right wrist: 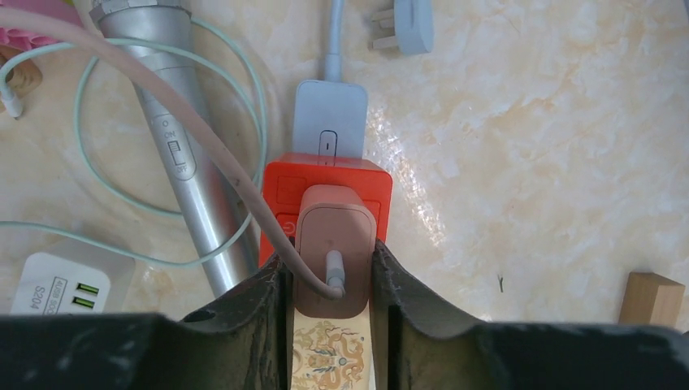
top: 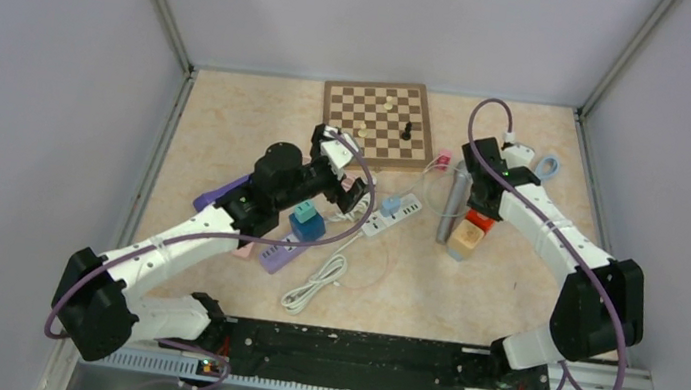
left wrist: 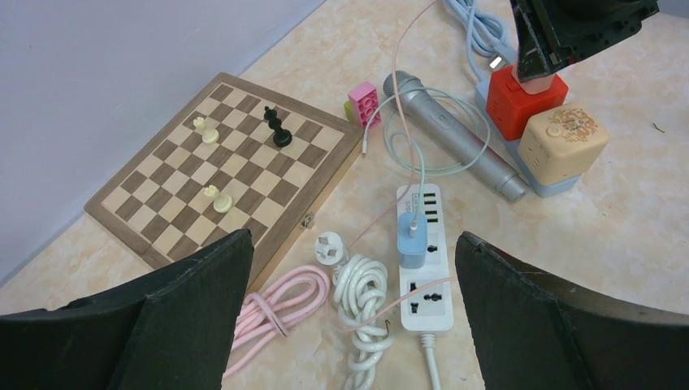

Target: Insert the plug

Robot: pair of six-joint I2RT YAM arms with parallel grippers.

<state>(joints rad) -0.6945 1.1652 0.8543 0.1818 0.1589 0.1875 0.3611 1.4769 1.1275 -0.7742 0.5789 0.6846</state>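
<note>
The pink plug (right wrist: 333,227) stands on the top face of a red cube socket (right wrist: 325,183), with its pink cable (right wrist: 162,89) curving up and away across the counter (right wrist: 528,122). The right gripper (right wrist: 333,258) has its fingers (right wrist: 268,301) closed against the plug's two sides, gripping it. Whether the prongs are fully seated cannot be told. The red cube rests on a pale blue-grey base (right wrist: 329,114), and a cream patterned cube (left wrist: 562,138) sits just beside it on the same base. A silver microphone (right wrist: 175,138) lies near the red cube's left side, ringed by a thin mint cable (right wrist: 89,154).

The left gripper (left wrist: 353,244) hovers with its fingers (left wrist: 187,301) spread wide, holding nothing. Below it lies a white power strip (left wrist: 426,284) with a blue charger (left wrist: 413,240) plugged into it. Beside the strip are a coiled white cord (left wrist: 361,301) and a looped pink cord (left wrist: 276,305). A chessboard (left wrist: 219,171) carrying a few pieces lies further back.
</note>
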